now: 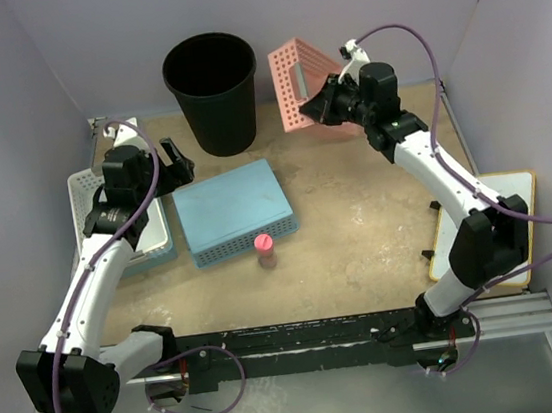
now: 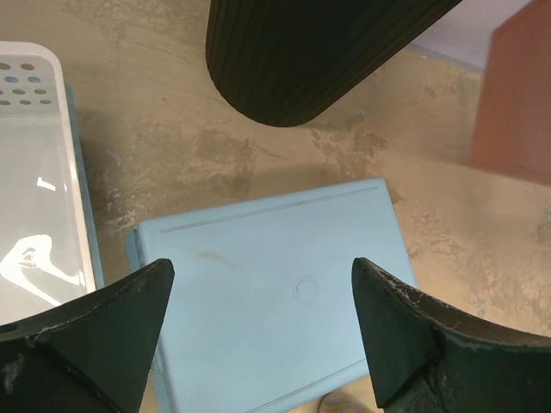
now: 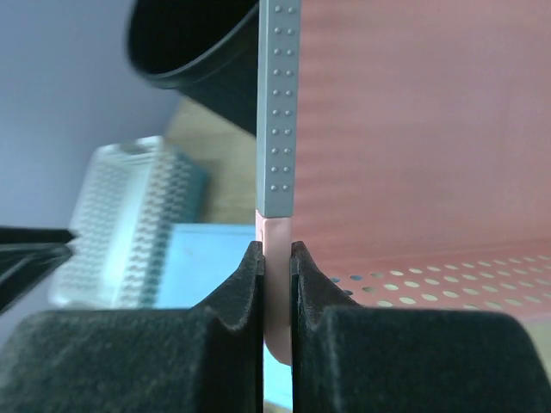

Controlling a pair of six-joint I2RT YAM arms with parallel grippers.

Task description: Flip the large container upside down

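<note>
A tall round black bin is standing upright, mouth up, at the back middle of the table. Its ribbed side shows in the left wrist view (image 2: 310, 52) and its rim in the right wrist view (image 3: 194, 52). My right gripper (image 1: 322, 105) is shut on the rim of the large container, a pink perforated basket (image 1: 307, 87), held tilted up on edge just right of the bin; the pinched pink wall (image 3: 275, 267) sits between the fingers. My left gripper (image 2: 258, 301) is open and empty, hovering over a blue basket (image 2: 275, 301) near the bin's base.
The blue basket (image 1: 233, 210) lies upside down mid-table. A white basket in a blue one (image 1: 122, 220) lies at the left. A small pink-capped bottle (image 1: 264, 250) stands in front. A yellow-edged board (image 1: 496, 230) lies at the right.
</note>
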